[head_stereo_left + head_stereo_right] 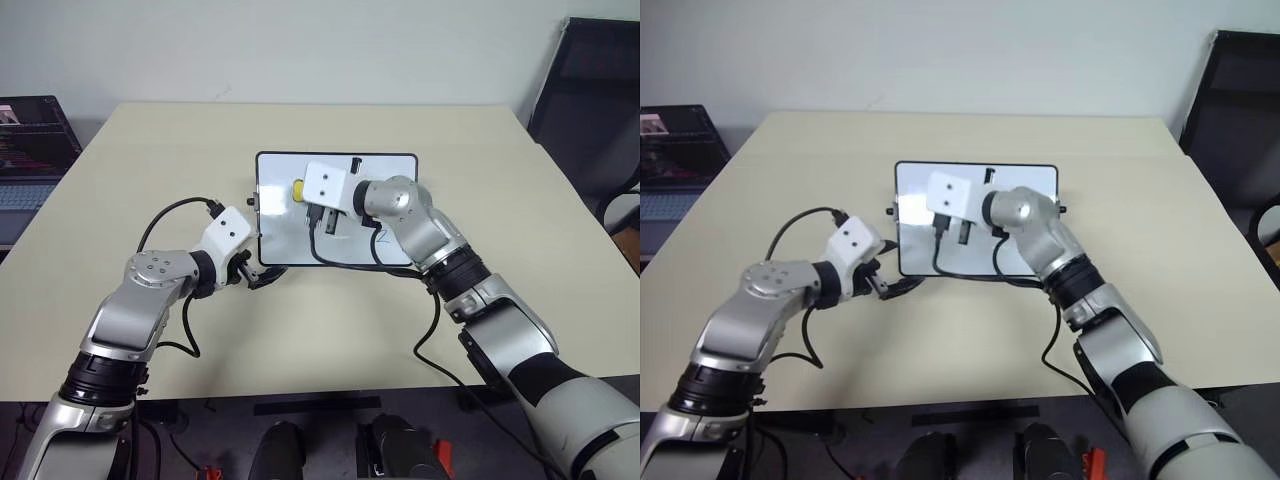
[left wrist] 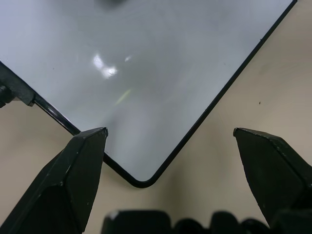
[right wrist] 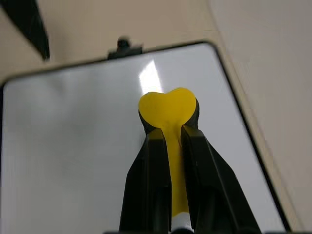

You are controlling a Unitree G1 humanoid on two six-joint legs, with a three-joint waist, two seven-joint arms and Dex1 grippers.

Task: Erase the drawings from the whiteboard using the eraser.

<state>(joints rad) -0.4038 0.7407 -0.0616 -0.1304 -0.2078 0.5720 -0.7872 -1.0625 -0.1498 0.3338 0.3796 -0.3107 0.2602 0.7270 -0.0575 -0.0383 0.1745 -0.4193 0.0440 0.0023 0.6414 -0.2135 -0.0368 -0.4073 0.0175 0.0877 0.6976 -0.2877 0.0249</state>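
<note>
The right gripper (image 3: 169, 134) has its two black fingers clamped on the eraser (image 3: 168, 109), whose yellow heart-shaped end sticks out past the fingertips in front of the glossy face of the whiteboard (image 1: 290, 225). The left gripper (image 2: 170, 134) has its fingers spread wide apart with nothing between them, sitting low at the board's lower left rounded corner, just beside its thin black frame. The whiteboard stands upright near the middle of the beige table (image 1: 150, 150), with a blue "2" of the drawings (image 1: 381, 236) showing beside the right wrist, and a dark laptop (image 1: 30, 150) sits off the table's far left edge.
</note>
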